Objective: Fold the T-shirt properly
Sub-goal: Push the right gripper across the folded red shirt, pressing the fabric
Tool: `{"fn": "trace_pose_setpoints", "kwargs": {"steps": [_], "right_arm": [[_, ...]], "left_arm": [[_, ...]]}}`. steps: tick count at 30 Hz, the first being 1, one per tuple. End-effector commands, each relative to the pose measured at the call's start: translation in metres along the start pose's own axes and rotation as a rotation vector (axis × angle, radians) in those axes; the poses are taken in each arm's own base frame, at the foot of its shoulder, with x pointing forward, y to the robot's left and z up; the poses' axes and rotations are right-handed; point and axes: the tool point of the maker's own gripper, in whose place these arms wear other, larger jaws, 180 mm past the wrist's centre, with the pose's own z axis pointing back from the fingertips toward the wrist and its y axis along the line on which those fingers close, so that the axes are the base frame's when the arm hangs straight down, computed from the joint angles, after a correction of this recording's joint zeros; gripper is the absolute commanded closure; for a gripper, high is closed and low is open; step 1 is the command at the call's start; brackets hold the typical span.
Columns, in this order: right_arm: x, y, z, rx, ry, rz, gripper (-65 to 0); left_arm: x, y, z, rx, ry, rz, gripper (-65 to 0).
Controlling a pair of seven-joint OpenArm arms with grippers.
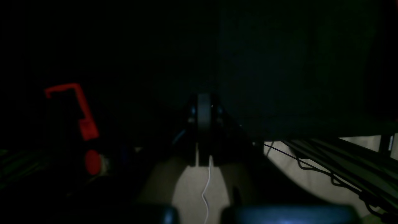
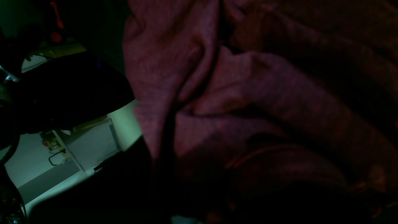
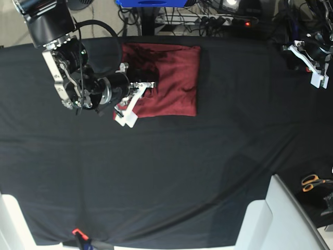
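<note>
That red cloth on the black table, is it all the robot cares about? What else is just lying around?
Part of the job:
- T-shirt, folded into a rectangle on the black tablecloth
- right gripper, at the shirt's edge
- left gripper, parked at the table's far corner, away from the shirt

Just lying about:
- scissors with orange handles
- cables beyond the table

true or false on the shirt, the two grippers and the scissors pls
1. The shirt lies folded into a compact rectangle on the black cloth. True.
2. The right gripper is at the shirt's edge. True.
3. The left gripper is over the shirt. False: it sits far from the shirt, near the table's edge.
4. The scissors lie on the shirt. False: they lie off the cloth, far from the shirt.
5. The left gripper holds the shirt. False: it is shut on nothing.
</note>
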Motion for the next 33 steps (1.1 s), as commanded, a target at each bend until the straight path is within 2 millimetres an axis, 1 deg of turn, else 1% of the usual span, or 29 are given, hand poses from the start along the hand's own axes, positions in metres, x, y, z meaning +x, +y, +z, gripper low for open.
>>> {"fn": "trace_pose_setpoints", "kwargs": {"steps": [1,9,18,19,20,21,23,25,26,27,33], "right_arm": [[0.01,0.009,0.004,0.026,-0.023,0.014,0.0],[0.001,0.024,-0.005,0.064,0.008,0.014,0.0],[0.003,0.022,-0.004,0.059,0.003,0.006,-0.5],[0.002,0.022,-0.005,0.057,0.008,0.009,-2.3],[0.004,0.022,-0.004,0.057,0.004,0.013,-5.4],[0.004,0.023,-0.004,0.057,0.009,0.016,-10.2],[0.002,0.025,-0.003,0.06,0.028,0.023,-22.5],[0.003,0.03,-0.001,0.069,0.026,0.038,-32.3],[0.006,0.033,0.001,0.072,0.016,0.049,-35.6],[0.007,0.036,0.003,0.075,0.012,0.057,-36.8],[0.009,0.044,0.005,0.085,0.03,0.081,-36.9]], "left_arm": [[0.01,0.004,0.005,0.005,-0.029,-0.015,0.0],[0.013,0.004,0.005,0.004,-0.035,-0.018,0.0],[0.013,0.004,0.005,0.004,-0.035,-0.018,0.0],[0.013,0.004,0.005,0.004,-0.035,-0.018,0.0],[0.013,0.004,0.005,0.004,-0.035,-0.018,0.0],[0.013,0.004,0.004,0.003,-0.036,-0.019,0.0],[0.013,0.003,0.004,0.002,-0.035,-0.019,0.0],[0.013,0.003,0.004,0.0,-0.034,-0.02,0.0],[0.013,0.003,0.004,0.0,-0.034,-0.02,0.0],[0.013,0.003,0.004,0.0,-0.034,-0.02,0.0],[0.014,0.003,0.004,0.002,-0.036,-0.018,0.0]]}}
